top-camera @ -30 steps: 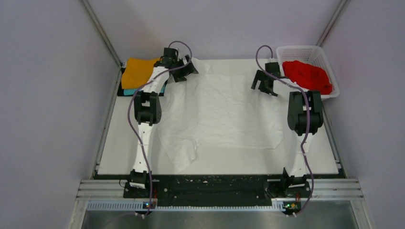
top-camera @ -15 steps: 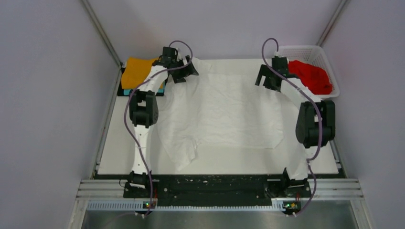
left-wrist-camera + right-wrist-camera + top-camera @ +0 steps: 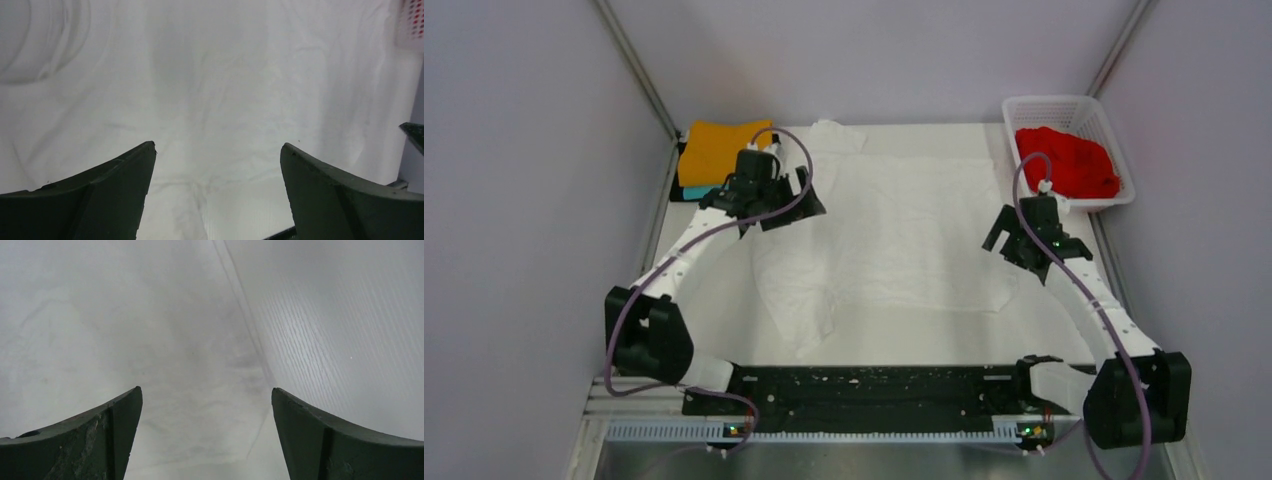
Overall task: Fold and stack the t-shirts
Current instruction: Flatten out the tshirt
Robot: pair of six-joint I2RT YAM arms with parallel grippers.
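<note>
Folded orange cloth t-shirt point(image 3: 716, 150) tops the teal t-shirt point(image 3: 686, 192) far left, the large white t-shirt point(image 3: 904, 230) lies unfolded mid-table under the released, empty left gripper point(image 3: 217, 150) and right gripper point(image 3: 206, 390), and the crumpled red t-shirt point(image 3: 1069, 160) waits in the far-right white plastic mesh basket point(image 3: 1049, 101).

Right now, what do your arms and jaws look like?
My left arm and right arm are white tubes with chunky black joints. A purple cable loops along each one. My jaws are dark green, curved and pointed, a bit scuffed.
</note>
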